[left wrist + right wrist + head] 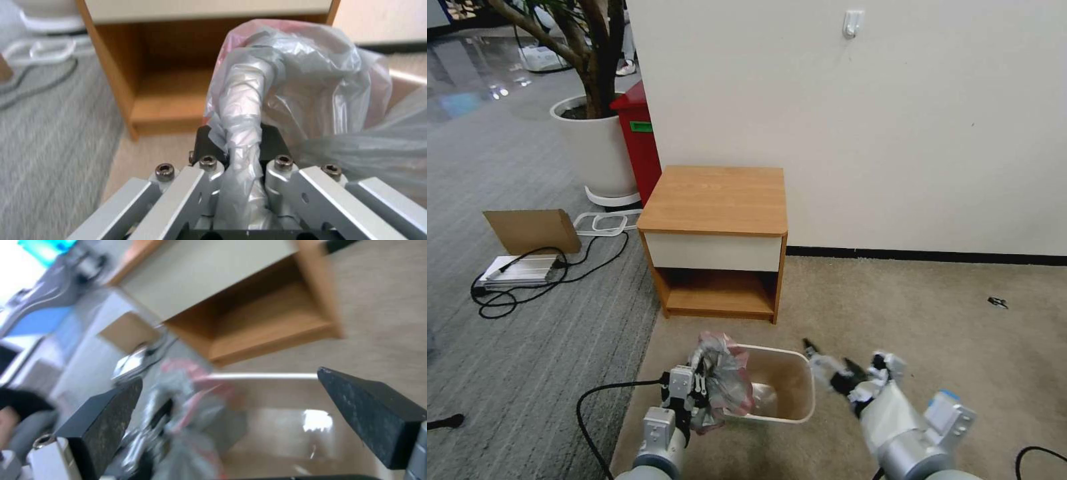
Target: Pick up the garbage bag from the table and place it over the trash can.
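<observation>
Garbage bag (724, 381) pinched in left claw (699, 387) — over trash can (790, 400) rim; right claw (827, 363) spread.

Two silver robot arms reach forward from the lower edge of the head view. The left tool (697, 390) sits low at centre-left, its fingers pinched tightly together on crumpled plastic. The right tool (827, 363), angled inward toward the left, holds its dark fingers (373, 416) spread wide apart.
</observation>
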